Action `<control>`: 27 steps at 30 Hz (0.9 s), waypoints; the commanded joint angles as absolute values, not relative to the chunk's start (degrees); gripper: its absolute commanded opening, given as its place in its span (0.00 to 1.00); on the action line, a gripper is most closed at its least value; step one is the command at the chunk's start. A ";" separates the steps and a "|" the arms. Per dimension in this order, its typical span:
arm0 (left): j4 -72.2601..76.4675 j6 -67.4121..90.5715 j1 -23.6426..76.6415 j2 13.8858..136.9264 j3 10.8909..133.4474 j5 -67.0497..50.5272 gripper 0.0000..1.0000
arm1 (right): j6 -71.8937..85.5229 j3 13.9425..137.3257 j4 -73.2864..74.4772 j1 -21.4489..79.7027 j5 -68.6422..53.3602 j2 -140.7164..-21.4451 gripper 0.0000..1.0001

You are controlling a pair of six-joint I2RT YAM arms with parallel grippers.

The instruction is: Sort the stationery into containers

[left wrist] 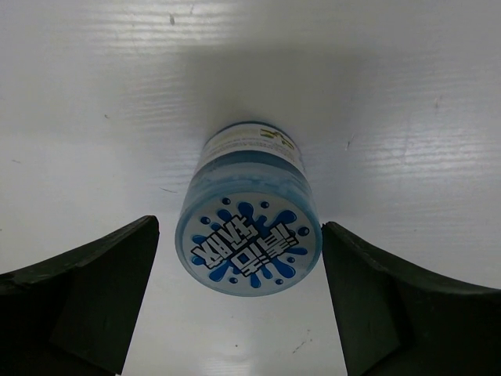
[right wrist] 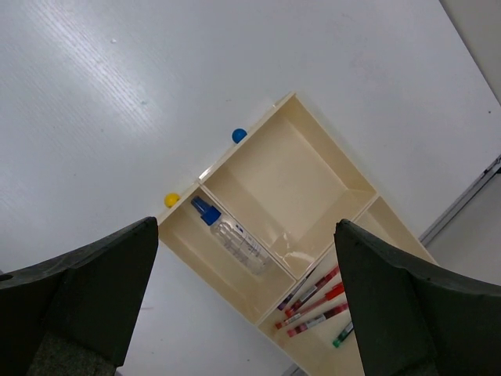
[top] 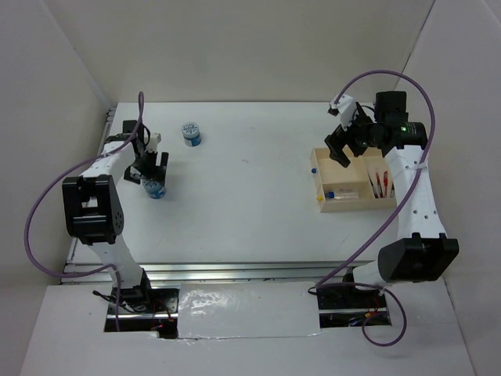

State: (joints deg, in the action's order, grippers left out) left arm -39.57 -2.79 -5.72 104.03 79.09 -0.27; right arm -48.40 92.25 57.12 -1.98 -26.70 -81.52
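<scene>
- The bench (top: 258, 157) is a white slab boxed in by white walls at 9, 12 and 3 o'clock, with a metal rail along its 6 o'clock edge in front of the arm bases.
- A wide stretch of white bench separates the jars on the 9 o'clock side from the tray (top: 319, 182) on the 3 o'clock side.
- The tray sits close to the bench's 3 o'clock edge.
- A small blue knob (right wrist: 239, 135) and a yellow knob (right wrist: 171, 200) stick out from its 9 o'clock wall.
- One jar (left wrist: 249, 235) stands upright near the 9 o'clock edge.
- The second jar (top: 191, 134) stands well apart from it, toward 12 o'clock, in the open.
- The left fingers (left wrist: 102, 290) are spread wide, one on each side of the nearer jar. In the wrist view, bench shows in the gap on the left side only, so that pad does not touch it.
- The right fingers (right wrist: 86, 298) are also spread wide and hold nothing. They hang above the tray's 12 o'clock end, over the large square compartment.
- Several pens (right wrist: 313, 301) with red ends lie side by side in the narrow compartment on the tray's 3 o'clock side. One green-tipped pen lies nearest that wall.
- A clear bottle (right wrist: 231, 235) with a blue cap lies flat in the long compartment at the tray's 6 o'clock end.
</scene>
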 commanded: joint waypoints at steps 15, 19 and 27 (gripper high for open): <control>-42.10 -6.59 7.28 102.66 84.54 -7.21 0.36 | -41.14 91.85 55.20 -3.60 -32.16 -79.63 1.00; -41.75 -6.77 16.16 105.20 89.64 -8.70 0.31 | -35.43 91.23 53.18 -3.43 -33.13 -80.24 1.00; -45.09 -5.27 30.21 123.38 110.73 -5.63 0.28 | -24.09 90.53 46.67 -3.25 -30.24 -80.77 1.00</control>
State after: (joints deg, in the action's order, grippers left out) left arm -42.85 -5.67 27.44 118.67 105.73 -7.05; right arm -29.78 91.15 51.99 -3.20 -30.89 -81.52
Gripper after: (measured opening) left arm 0.761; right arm 0.997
